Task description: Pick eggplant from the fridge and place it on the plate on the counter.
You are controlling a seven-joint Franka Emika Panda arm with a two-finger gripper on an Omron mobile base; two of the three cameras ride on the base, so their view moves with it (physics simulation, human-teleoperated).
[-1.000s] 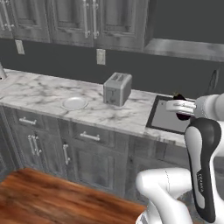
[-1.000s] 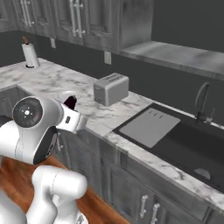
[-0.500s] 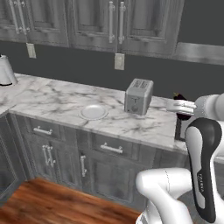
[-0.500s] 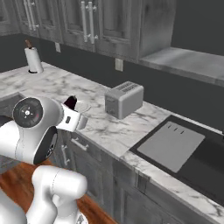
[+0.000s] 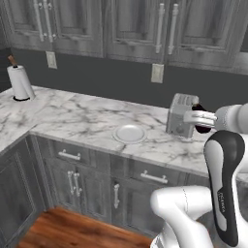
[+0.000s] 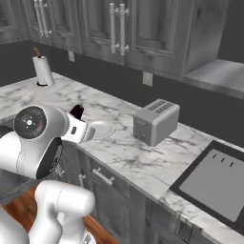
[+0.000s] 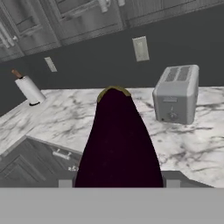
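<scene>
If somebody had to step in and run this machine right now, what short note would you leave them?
Gripper: jaws shut on the dark purple eggplant, held in the air in front of the silver toaster.
Small round white plate: bare, on the white marble counter, left of the toaster.
Done: eggplant picked up and carried to the counter.
Left: move it over the plate, lower it, open the jaws.

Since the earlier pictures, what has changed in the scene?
The base drove left along the white marble counter: the small round white plate now lies ahead. The end effector stayed shut on the dark purple eggplant; the plate and the silver toaster kept their places.
</scene>
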